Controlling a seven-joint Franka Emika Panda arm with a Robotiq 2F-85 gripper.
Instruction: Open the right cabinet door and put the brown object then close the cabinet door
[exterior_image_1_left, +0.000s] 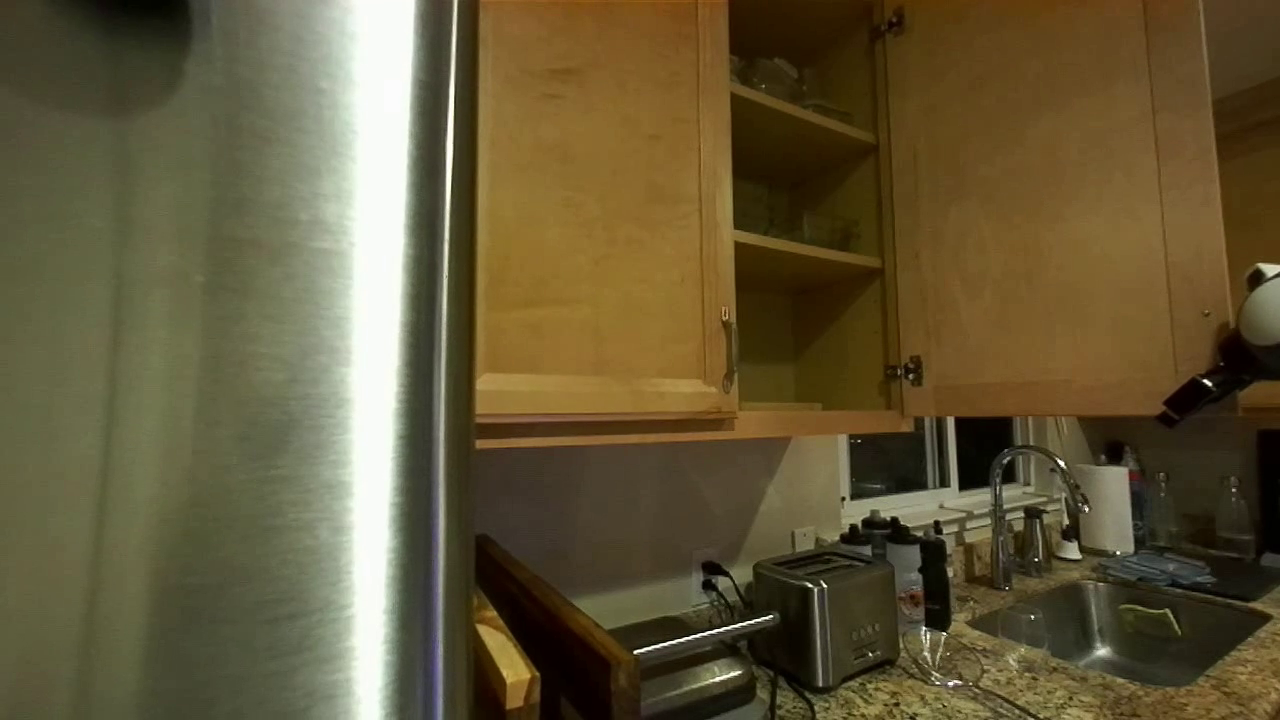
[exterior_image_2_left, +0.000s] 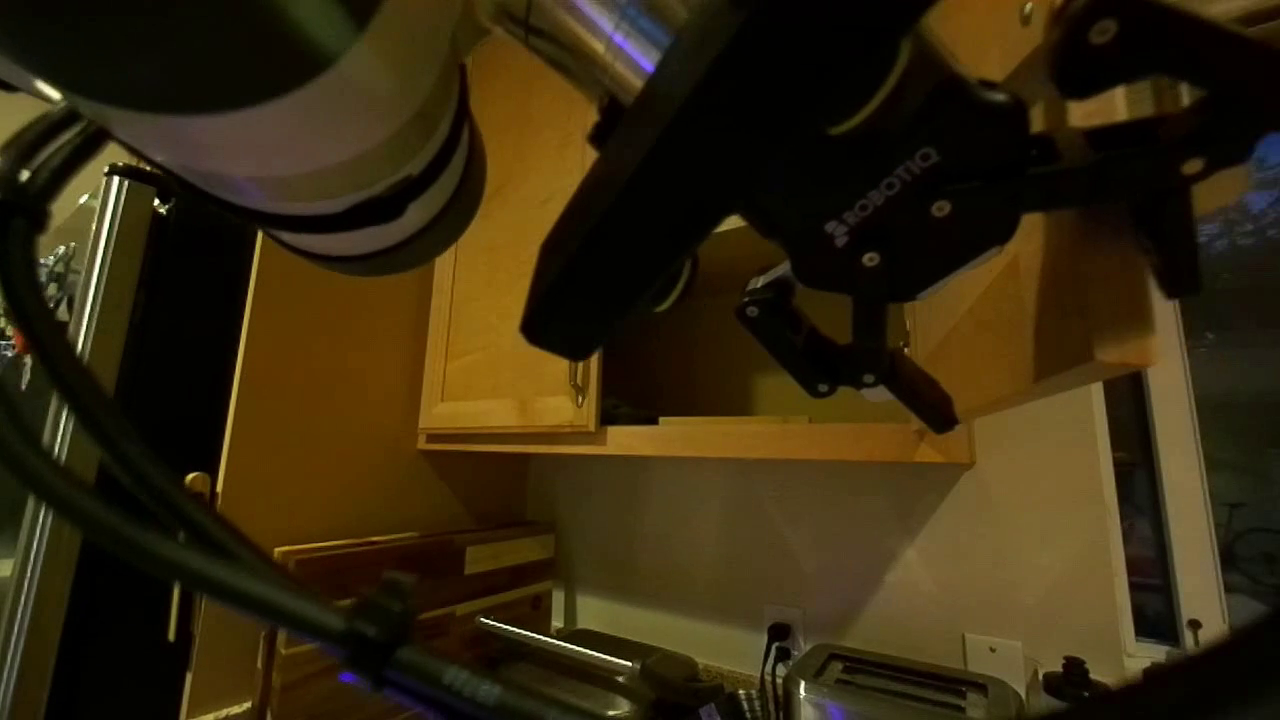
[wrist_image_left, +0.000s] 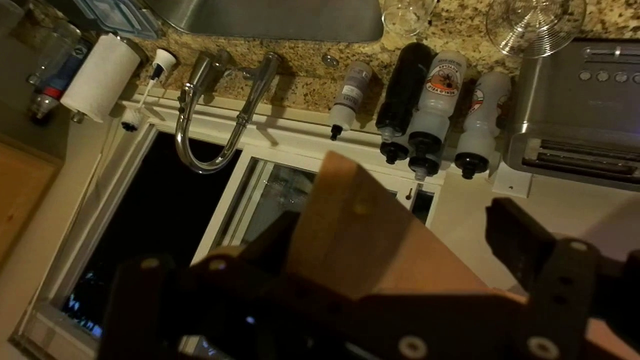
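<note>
Honey-coloured wooden right cabinet door (exterior_image_1_left: 1030, 200) is cut off above; black two-fingered hand (exterior_image_2_left: 1062, 355), tilted downward, straddles it, spread wide, gripping nothing.

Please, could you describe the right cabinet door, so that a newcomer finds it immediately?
Beyond the steel fridge, a wooden cabinet hangs above the toaster. Its right door is the open one, hinges showing, whereas the left door is shut.

In an exterior view, the strip (exterior_image_1_left: 780, 406) lies in the cabinet (exterior_image_1_left: 830, 425), on its floor, between the left door (exterior_image_1_left: 590, 220) and the right door (exterior_image_1_left: 1040, 200). The toaster (exterior_image_1_left: 825, 620) sits below, left of the sink (exterior_image_1_left: 1090, 650). The gripper (wrist_image_left: 397, 209) is near the right door.
</note>
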